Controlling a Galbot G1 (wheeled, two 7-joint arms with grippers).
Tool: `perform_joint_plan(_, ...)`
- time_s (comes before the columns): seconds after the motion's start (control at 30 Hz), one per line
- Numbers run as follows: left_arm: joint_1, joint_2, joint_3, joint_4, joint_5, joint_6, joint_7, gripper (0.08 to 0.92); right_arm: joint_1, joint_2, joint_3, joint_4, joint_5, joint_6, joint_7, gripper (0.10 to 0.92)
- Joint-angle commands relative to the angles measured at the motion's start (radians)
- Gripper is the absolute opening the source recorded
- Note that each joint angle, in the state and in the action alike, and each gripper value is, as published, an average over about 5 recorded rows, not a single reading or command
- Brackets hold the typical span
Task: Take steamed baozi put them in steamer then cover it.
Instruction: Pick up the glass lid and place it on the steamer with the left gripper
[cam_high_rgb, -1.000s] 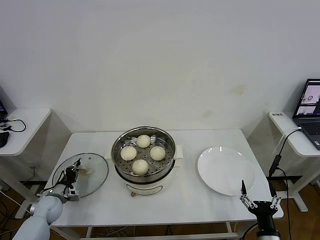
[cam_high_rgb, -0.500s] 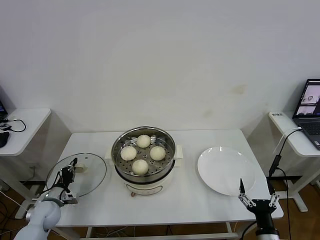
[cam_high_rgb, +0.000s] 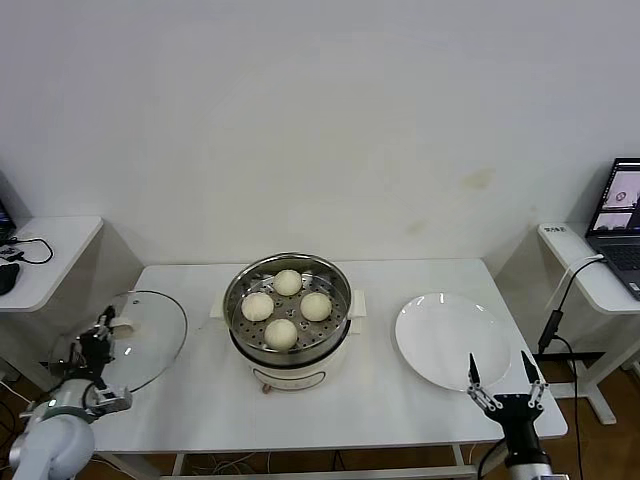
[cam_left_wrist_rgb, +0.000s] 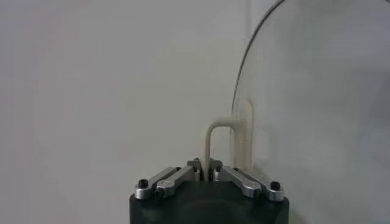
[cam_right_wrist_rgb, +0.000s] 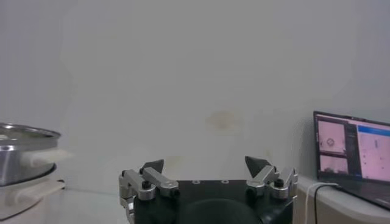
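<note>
Your cover (cam_high_rgb: 140, 340) was lifted and tilted off the table's left edge, its cream handle (cam_left_wrist_rgb: 214, 146) pinched between the closed fingers of your left gripper (cam_high_rgb: 100, 335). All four baozi (cam_high_rgb: 286, 307) already sat on the perforated floor of the steamer (cam_high_rgb: 288, 312), which stood at the table's (cam_high_rgb: 370, 400) middle, so covering looked like the only step left. To do it well, I judged you should level the glass as you carried it toward the centre, keep it high enough to pass over the steel rim and the near side handle, then centre it and lower it flat so the metal rim seats all round. Nothing stood between lid and pot. The white plate (cam_high_rgb: 450, 340) lay bare toward the right edge, and your right gripper (cam_high_rgb: 497, 380) waited at the front right corner, fingers spread and holding nothing, well clear of the path.
</note>
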Motion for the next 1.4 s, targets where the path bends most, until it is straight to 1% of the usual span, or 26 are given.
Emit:
perform_joint_plan(0.03,0.06,0.014,-0.026,-0.321,-0.036,0.142,0.13,0.149,0.01,-0.027,-0.028,-0.018,-0.024,-0.005,0.01,0.823)
perform_joint_plan(0.13,0.014,0.03,0.065,-0.364,-0.021,0.185,0.159,0.149,0.019,-0.024,-0.036,-0.022,-0.043,-0.013,0.03,0.823)
perform_joint_plan(0.23,-0.035,0.036,0.159,-0.378,0.0,0.222,0.181,0.149,0.02,-0.017,-0.037,-0.022,-0.075,-0.022,0.061,0.823)
perform_joint_plan(0.37,-0.124,0.031,0.285,-0.361,0.013,0.258,0.196,0.149,0.019,-0.007,-0.041,-0.025,-0.123,-0.035,0.092,0.823)
perform_joint_plan(0.47,-0.208,0.013,0.379,-0.325,0.025,0.285,0.206,0.149,0.028,0.006,-0.054,-0.035,-0.152,-0.047,0.108,0.823)
perform_joint_plan(0.6,-0.307,-0.035,0.482,-0.274,0.082,0.316,0.234,0.149,0.037,0.019,-0.077,-0.049,-0.189,-0.055,0.124,0.823)
perform_joint_plan(0.7,-0.363,-0.084,0.535,-0.245,0.142,0.329,0.255,0.149,0.04,0.025,-0.088,-0.056,-0.214,-0.055,0.131,0.823)
perform_joint_plan(0.9,-0.446,-0.218,0.606,-0.204,0.274,0.341,0.308,0.149,0.044,0.028,-0.106,-0.074,-0.244,-0.048,0.14,0.823)
perform_joint_plan(0.97,-0.462,-0.252,0.626,-0.186,0.302,0.349,0.329,0.149,0.046,0.031,-0.114,-0.082,-0.251,-0.047,0.141,0.823)
perform_joint_plan(1.17,-0.481,-0.326,0.655,-0.132,0.363,0.364,0.376,0.149,0.051,0.037,-0.128,-0.091,-0.263,-0.045,0.143,0.823)
perform_joint_plan(1.4,-0.475,-0.399,0.664,-0.077,0.422,0.363,0.391,0.149,0.053,0.036,-0.131,-0.098,-0.264,-0.044,0.143,0.823)
